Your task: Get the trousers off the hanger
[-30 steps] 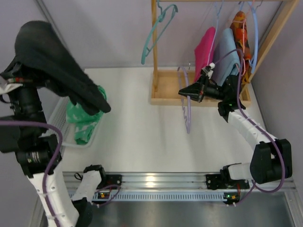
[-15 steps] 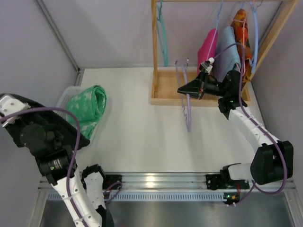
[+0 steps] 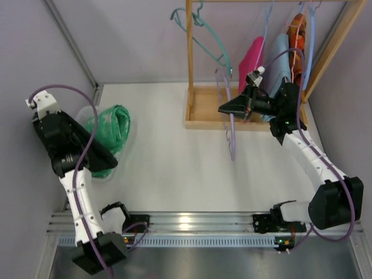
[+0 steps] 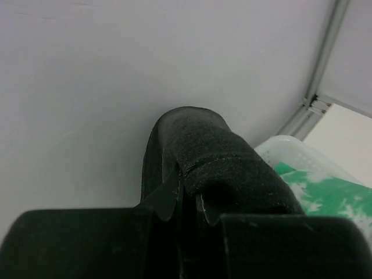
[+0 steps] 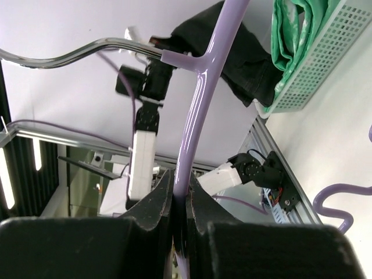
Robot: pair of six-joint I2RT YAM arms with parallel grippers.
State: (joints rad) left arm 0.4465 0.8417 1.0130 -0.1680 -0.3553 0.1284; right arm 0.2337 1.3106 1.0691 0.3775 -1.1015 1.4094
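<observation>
The left gripper is pinched tight on the black trousers, whose length slants from the wall down beside the basket of mint-green trousers. The right gripper nips a bare lilac hanger. The pink pair, light blue pair and orange pair hang lengthwise on the rack.

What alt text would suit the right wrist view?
The right gripper is shut on a lilac hanger. Beyond it, black trousers hang beside a white basket holding mint-green trousers.
</observation>
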